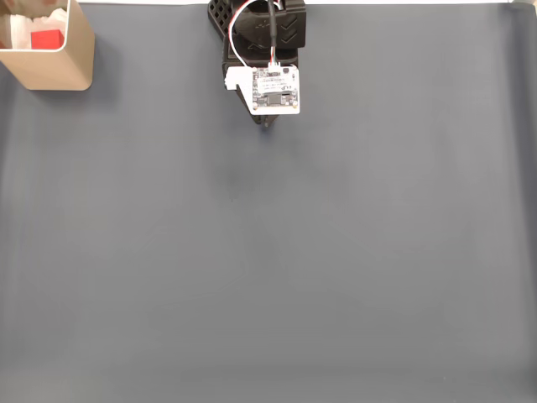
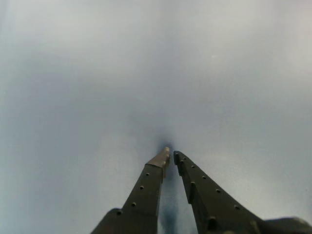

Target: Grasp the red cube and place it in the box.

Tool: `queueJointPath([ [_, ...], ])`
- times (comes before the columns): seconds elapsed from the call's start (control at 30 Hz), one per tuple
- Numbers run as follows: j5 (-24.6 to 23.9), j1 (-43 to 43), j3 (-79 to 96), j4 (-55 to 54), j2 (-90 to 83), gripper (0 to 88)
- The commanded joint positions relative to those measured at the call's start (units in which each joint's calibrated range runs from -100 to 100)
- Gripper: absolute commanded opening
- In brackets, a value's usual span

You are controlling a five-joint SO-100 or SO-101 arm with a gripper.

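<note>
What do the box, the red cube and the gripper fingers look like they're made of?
The box: probably thin plastic, beige, matte, with smooth walls and rounded corners.
The red cube, lying inside the box: evenly bright red and matte, perhaps plastic or foam; too small to tell.
The gripper fingers: dark, dull, likely printed plastic, with rows of small holes. The jaws are nearly closed, holding nothing.

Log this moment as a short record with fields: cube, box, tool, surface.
cube: the red cube lies inside the box, in the top left corner of the fixed view
box: the box is beige, open-topped, standing on the mat
tool: the tool has its tips nearly together, holds nothing, and points at bare mat in the wrist view; it is apart from the box
arm: the arm sits at top centre of the fixed view
surface: the grey mat
</note>
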Motion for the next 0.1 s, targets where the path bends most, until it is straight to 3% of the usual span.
queueJointPath([
  [0.0, 0.1, 0.5, 0.8, 1.0, 0.1, 0.2],
  [0.07, 0.1, 0.5, 0.8, 1.0, 0.1, 0.2],
])
